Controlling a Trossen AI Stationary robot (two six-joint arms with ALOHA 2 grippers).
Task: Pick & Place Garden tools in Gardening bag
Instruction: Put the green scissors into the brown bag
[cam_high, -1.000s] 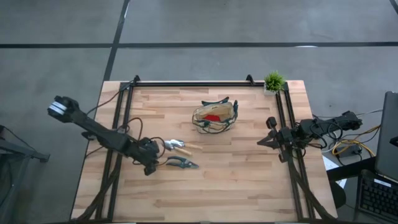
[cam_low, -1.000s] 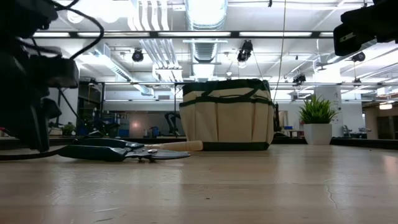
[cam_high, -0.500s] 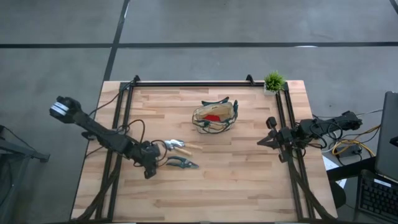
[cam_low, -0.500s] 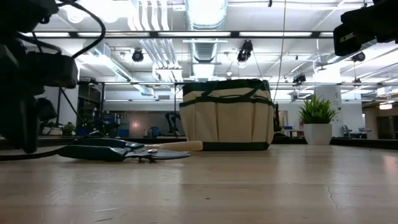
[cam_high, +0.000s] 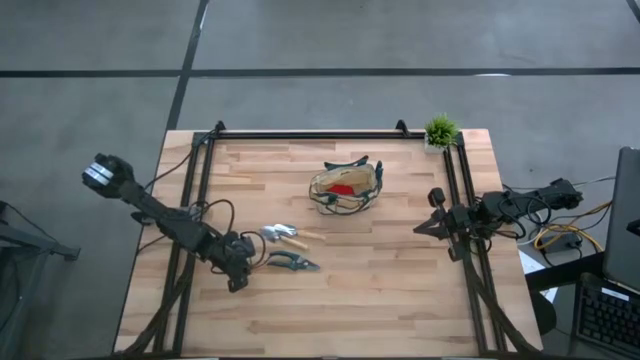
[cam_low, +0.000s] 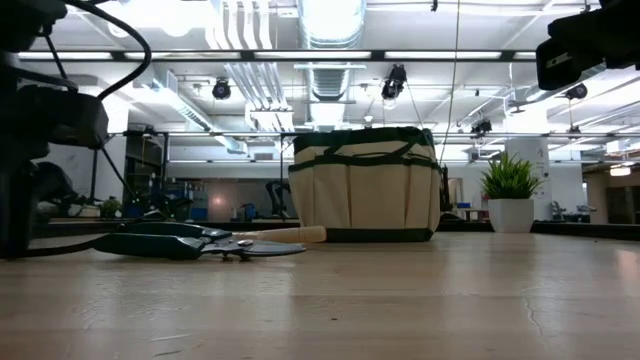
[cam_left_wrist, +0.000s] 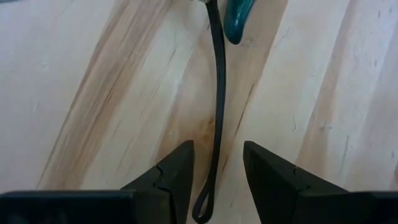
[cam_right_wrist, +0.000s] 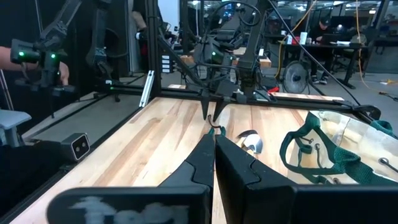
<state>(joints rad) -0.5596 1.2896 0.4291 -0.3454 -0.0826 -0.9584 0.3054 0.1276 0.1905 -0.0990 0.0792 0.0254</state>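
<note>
Step in hand: reaching for the pruning shears (cam_high: 288, 262). Left gripper (cam_high: 238, 272) is low over the wood, just beside the handle end of the shears; in its wrist view the fingers (cam_left_wrist: 171, 177) stand parted with nothing between the pads except a thin dark loop (cam_left_wrist: 216, 124) that trails from the teal handle tip (cam_left_wrist: 237, 20). Nothing gripped yet, by my read.

Shears lie flat on the table (cam_high: 400, 290), left of centre, with the trowel (cam_high: 283, 235) just behind them toward the bag. Gardening bag (cam_high: 346, 187) sits upright mid-table, well apart from both tools, mouth open, a red item (cam_high: 343, 187) already inside. Potted plant (cam_high: 439, 131) at the far right corner, out of the way.

Right gripper (cam_high: 422, 228) waits at the right side rail, fingers pressed together, empty.

Next move probably calls for the left gripper to go forward along the loop until the fingers straddle the handle itself, then close. Can't tell from the wrist view whether the loop is actually touching a pad; closing here would catch only the cord
</note>
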